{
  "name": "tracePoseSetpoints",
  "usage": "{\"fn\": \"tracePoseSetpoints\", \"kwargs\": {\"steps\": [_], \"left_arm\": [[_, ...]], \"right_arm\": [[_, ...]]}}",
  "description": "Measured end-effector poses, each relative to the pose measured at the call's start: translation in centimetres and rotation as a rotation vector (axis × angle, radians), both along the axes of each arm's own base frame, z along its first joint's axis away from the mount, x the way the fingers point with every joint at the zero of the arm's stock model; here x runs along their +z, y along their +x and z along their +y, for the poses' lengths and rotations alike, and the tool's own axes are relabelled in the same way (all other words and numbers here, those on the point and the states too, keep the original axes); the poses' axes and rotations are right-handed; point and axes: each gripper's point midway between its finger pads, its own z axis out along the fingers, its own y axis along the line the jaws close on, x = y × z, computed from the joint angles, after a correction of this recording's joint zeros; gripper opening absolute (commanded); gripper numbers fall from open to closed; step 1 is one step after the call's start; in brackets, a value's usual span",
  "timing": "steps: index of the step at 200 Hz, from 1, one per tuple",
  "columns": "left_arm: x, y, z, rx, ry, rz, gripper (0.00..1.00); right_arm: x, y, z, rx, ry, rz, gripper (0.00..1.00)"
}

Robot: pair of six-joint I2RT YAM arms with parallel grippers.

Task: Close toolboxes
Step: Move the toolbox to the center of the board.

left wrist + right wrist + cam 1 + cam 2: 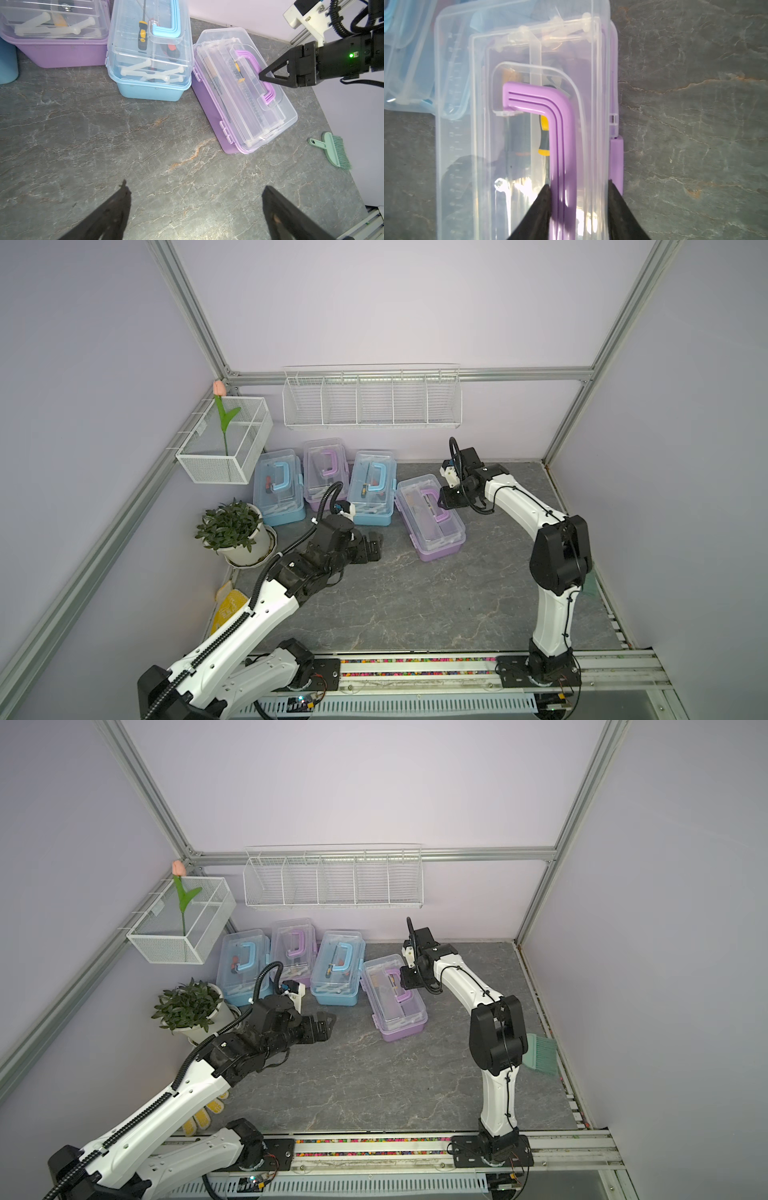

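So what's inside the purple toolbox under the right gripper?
Through the clear lid: a yellow-and-black tool handle and clear trays. The purple handle and right gripper hide what's beneath.

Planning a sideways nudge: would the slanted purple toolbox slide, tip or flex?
Probably slides, not tips: the purple toolbox sits low and flat on the smooth table. Likely light: thin clear plastic, few tools inside. Its glossy lid may flex and feel slippery under pressure.
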Motion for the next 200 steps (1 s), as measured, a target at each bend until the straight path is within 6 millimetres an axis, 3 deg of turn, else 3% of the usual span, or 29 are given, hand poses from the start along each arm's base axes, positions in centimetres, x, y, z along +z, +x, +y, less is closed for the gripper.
{"fn": "tracePoseSetpoints", "kwargs": {"steps": [19,55,105,138,168,200], "left_arm": [[0.0,0.0,0.0,0.001,-0.001,-0.001,0.99],[0.0,0.0,0.0,0.001,-0.001,-0.001,0.99],[-0.3,0.1,-0.1,0.001,0.005,0.007,0.99],[-0.6,0.2,-0.2,0.000,0.012,0.014,0.99],[-0.6,0.3,0.0,0.006,0.016,0.011,0.99],[-0.5,0.6,0.4,0.025,0.040,-0.008,0.99]], "right_arm": [[0.2,0.8,-0.4,-0.062,0.048,0.009,0.32],[0.3,3.3,-3.0,-0.211,0.089,-0.015,0.32],[0.3,4.1,-2.9,-0.296,0.130,-0.022,0.33],[0.4,4.7,-2.7,-0.323,0.130,-0.064,0.46],[0.5,4.3,-3.1,-0.308,0.085,-0.086,0.52],[1.2,2.2,-3.8,-0.254,0.030,-0.077,0.62]]}}
